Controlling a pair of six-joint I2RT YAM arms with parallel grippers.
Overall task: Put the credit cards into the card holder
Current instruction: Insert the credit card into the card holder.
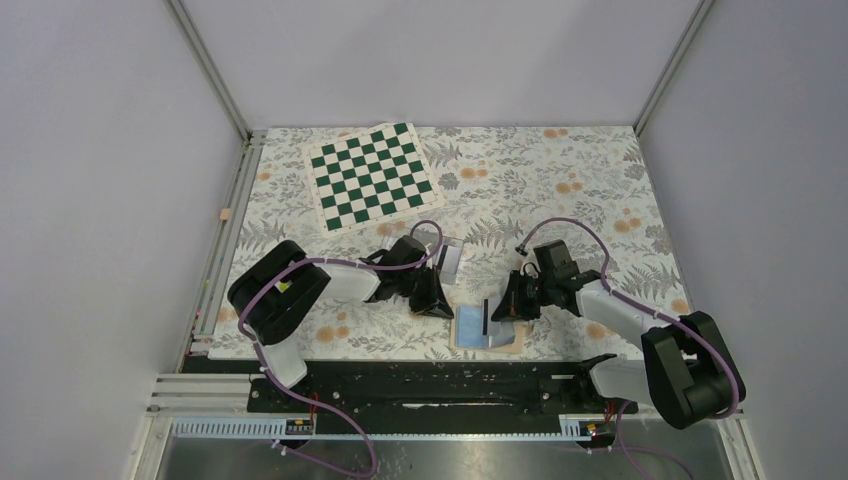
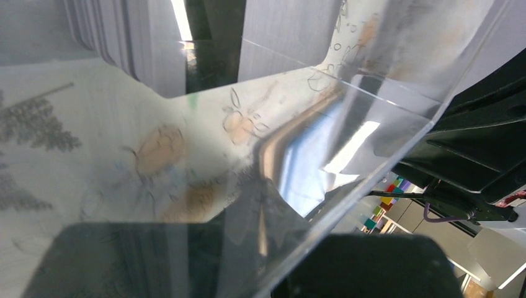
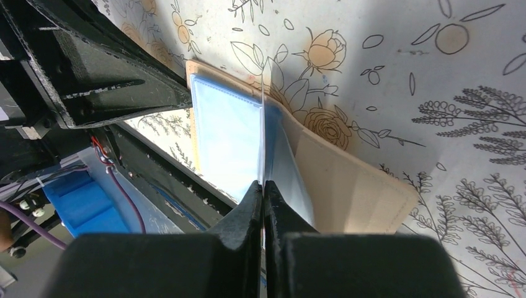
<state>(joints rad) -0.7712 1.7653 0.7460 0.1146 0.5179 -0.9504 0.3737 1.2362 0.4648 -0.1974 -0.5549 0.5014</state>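
Right gripper [image 3: 263,185] pinches a card [image 3: 263,133] above the holder [image 3: 366,192]; left gripper [image 1: 435,300] clamps the box [image 1: 450,262]. Lower the card squarely, edge first.

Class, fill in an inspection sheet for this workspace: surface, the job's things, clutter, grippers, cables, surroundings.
Surface: floral tablecloth, lying flat.
Job's things: card holder lies open at the near edge, blue inside up; one credit card stands on edge over it.
Clutter: chessboard mat far left; clear plastic box beside the left gripper.
Grippers: left gripper jaws shut, clear plastic filling its view, whether it is held cannot be told; right gripper jaws shut on the credit card.
Cables: purple cables loop along both arms.
Surroundings: grey walls, metal frame rails.
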